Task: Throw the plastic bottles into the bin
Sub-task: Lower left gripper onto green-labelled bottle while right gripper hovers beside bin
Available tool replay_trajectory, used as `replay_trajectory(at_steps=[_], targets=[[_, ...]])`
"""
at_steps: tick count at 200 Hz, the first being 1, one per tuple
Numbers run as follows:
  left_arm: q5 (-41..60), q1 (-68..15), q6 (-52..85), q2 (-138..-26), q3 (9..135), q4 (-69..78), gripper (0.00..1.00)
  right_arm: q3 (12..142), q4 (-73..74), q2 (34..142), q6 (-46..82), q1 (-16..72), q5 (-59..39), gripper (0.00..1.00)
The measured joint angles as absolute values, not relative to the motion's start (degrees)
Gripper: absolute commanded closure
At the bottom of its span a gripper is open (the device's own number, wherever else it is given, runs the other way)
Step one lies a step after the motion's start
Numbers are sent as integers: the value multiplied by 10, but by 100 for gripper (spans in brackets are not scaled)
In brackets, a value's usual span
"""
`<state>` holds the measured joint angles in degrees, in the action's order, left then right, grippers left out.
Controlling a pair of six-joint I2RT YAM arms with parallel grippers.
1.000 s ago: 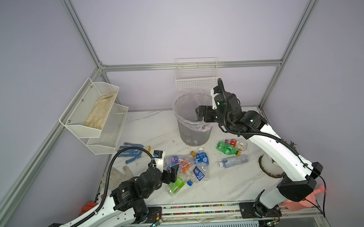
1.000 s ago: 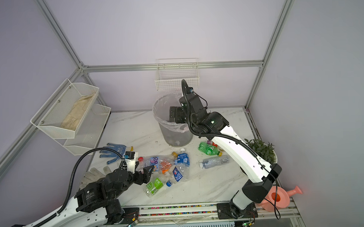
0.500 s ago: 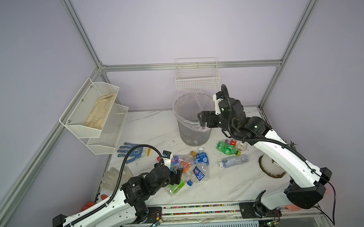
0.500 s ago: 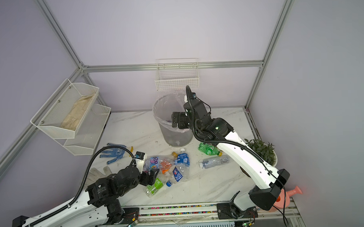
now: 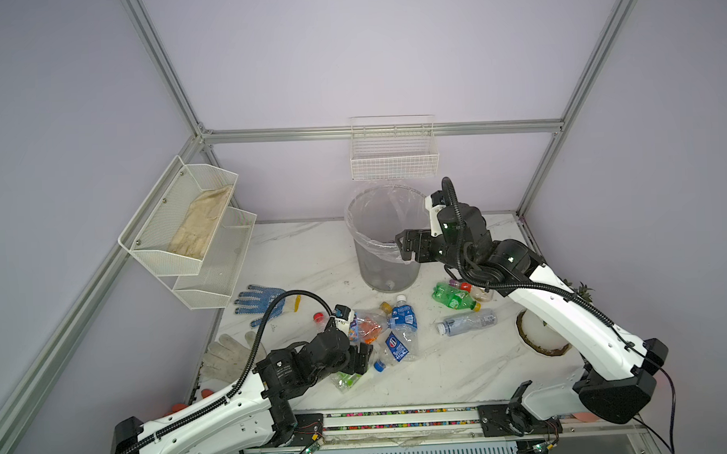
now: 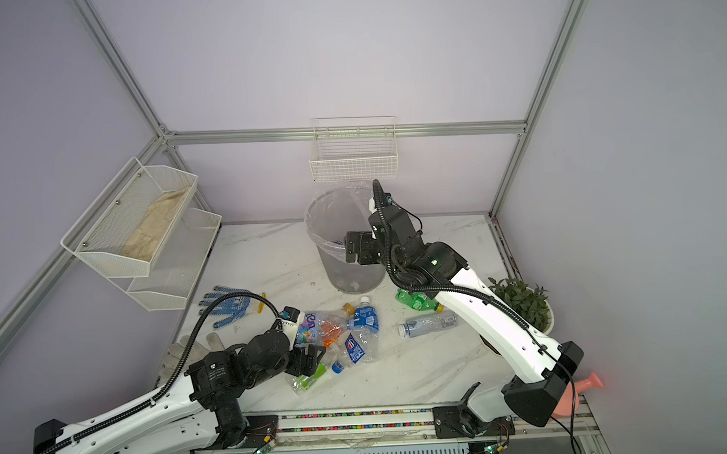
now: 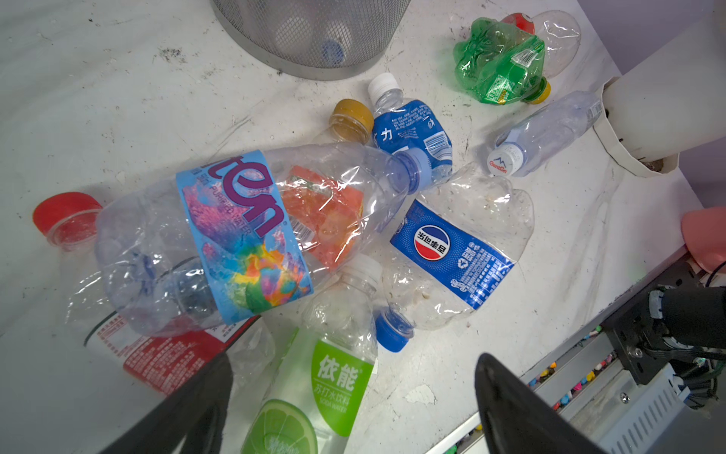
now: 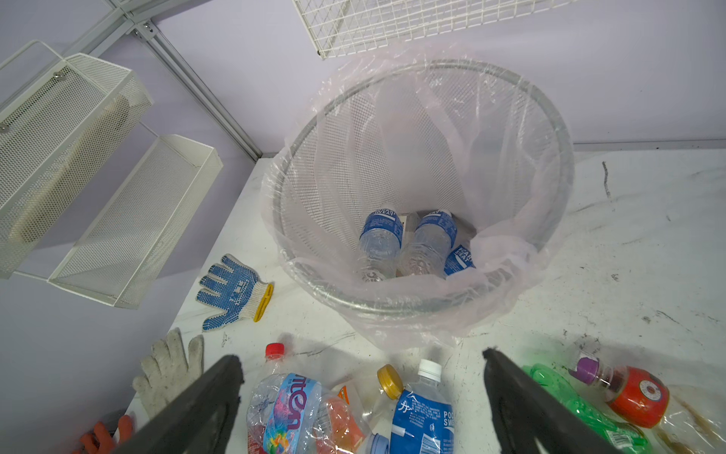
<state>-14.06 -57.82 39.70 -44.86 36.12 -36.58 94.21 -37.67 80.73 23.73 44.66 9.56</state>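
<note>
Marbled white table (image 5: pixel 462 374): bin (image 5: pixel 380 269) near the back edge, bottles (image 5: pixel 404 318) strewn mid-table, gloves (image 5: pixel 254 300) along the left edge, pot (image 5: pixel 538 332) at the right edge.

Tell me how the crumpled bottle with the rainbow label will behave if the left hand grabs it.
Probably very light: the rainbow-label bottle looks empty. Its walls are creased and dented, so it will likely buckle further in a grip. It rests on the red-label bottle, so it may slip or shift that one when lifted.
</note>
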Motion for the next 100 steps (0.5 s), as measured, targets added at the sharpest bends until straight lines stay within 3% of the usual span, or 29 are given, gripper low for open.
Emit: replay_trajectory(at_steps=[100], targets=[[-104, -578, 425, -489, 333, -364, 4, 891, -363, 773, 244, 447, 79, 3]])
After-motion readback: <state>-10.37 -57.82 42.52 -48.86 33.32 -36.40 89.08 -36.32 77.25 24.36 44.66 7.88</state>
